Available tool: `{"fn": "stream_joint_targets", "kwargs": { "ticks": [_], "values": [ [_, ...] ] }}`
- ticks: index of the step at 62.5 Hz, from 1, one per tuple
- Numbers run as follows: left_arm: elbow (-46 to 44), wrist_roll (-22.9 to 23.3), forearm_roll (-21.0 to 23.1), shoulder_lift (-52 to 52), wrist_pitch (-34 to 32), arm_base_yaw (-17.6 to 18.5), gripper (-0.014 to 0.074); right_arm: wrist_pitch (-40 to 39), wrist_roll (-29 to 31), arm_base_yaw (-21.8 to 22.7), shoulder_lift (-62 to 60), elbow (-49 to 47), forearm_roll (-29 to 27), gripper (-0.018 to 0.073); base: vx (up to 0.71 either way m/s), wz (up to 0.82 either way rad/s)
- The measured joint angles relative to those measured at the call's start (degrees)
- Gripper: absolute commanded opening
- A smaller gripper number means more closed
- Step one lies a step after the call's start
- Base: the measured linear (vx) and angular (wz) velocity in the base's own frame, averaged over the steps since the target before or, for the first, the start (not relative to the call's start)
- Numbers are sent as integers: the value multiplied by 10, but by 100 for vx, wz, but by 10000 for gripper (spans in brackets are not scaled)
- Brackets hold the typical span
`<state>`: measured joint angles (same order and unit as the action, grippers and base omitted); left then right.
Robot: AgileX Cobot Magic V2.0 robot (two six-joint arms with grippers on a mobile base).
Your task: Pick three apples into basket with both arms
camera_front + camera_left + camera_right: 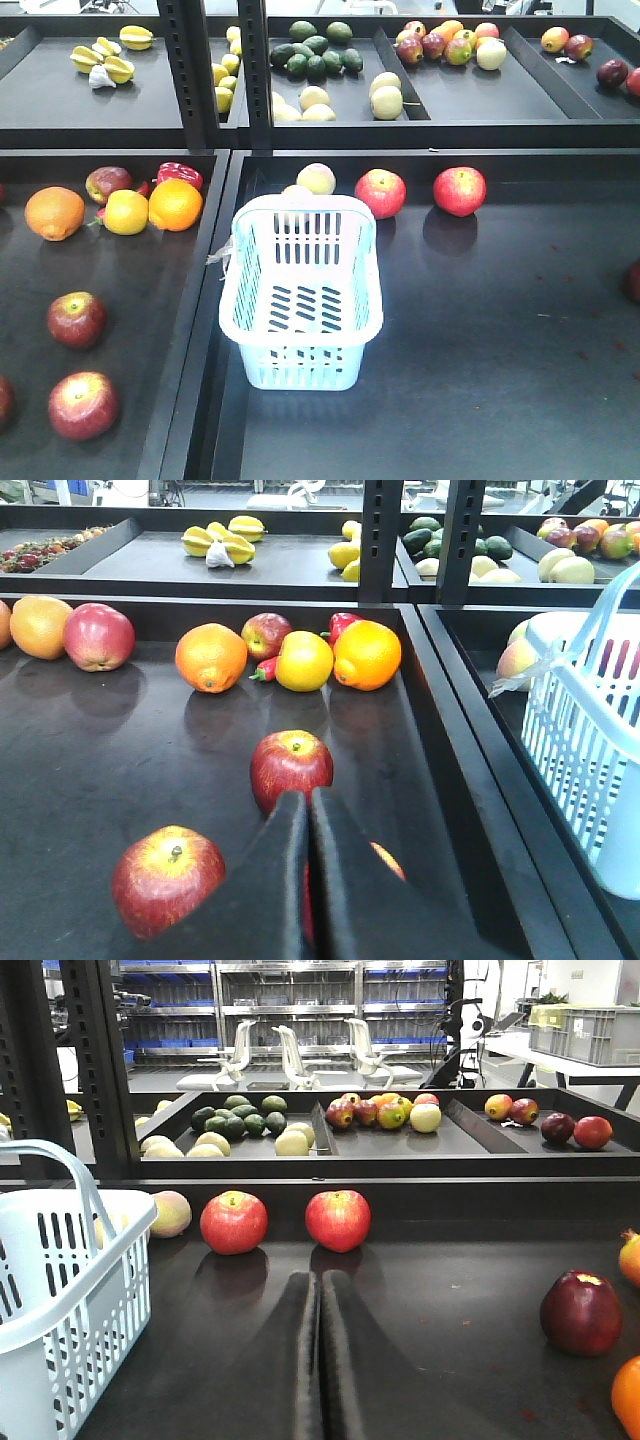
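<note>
Black table (500,360) takes up most of what we see, parted by a raised rail into a left bay and a right bay, with a shelf (470,105) of mixed fruit behind it. The basket (300,365), pale blue-white plastic, stands upright in the right bay close beside the rail, its slotted floor bare.

Next in size come our two tools, seen only from their own wrist cameras. The left tool (306,798) hangs over the left bay with its fingers pressed together and nothing pinched between them. The right tool (320,1278) hangs over the right bay, its fingers likewise pressed together and holding nothing, with the basket off to its left.

All three apples lie in the left bay, across the rail from the basket: the far apple (76,319), the near apple (83,405) and the edge apple (4,400), which the frame cuts off. From the left wrist we see one dark red apple just beyond the tool's tips, one to the left, and a sliver of a third behind the right finger.

A bright red fruit (380,193) sits just behind the basket's far right corner, and a second red fruit (459,190) lies farther right. An orange (175,204) touches a yellow fruit (126,212) at the back of the left bay.
</note>
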<state>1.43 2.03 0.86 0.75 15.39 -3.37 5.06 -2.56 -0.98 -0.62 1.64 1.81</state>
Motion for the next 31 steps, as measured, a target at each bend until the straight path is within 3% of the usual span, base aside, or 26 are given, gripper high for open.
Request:
{"fn": "stream_joint_targets", "kwargs": {
  "ticks": [31],
  "values": [
    [0,0,0,0,0,0,-6,0,0,0,0,0,0,-1,0,0]
  ]
}}
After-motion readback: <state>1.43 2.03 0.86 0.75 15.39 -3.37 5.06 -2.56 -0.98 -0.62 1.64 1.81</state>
